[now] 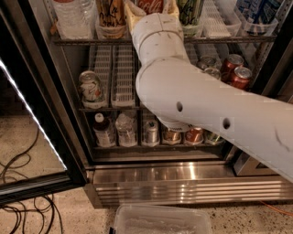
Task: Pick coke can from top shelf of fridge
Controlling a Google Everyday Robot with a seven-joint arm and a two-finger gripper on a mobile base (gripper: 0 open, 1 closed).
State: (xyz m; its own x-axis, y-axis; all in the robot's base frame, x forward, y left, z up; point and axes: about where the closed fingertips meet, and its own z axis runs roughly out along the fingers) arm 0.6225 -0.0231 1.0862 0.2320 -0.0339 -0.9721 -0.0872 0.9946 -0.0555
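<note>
The fridge (183, 176) stands open in front of me. My white arm reaches up into it, and its big elbow link hides much of the middle rack. My gripper (152, 14) is at the top shelf (82, 40), at the upper edge of the view, set around the red coke can (151, 4). Only the can's lower part with white script shows; the rest is cut off by the frame. The can stands between a gold-and-black tall can (111, 16) and a green can (190, 11).
A water bottle (75, 16) stands at the top shelf's left. Short red cans (236, 71) and a green-white can (90, 87) sit on the middle rack, bottles (103, 130) below. The glass door (32, 114) hangs open left. Cables (23, 183) and a clear bin (160, 221) lie on the floor.
</note>
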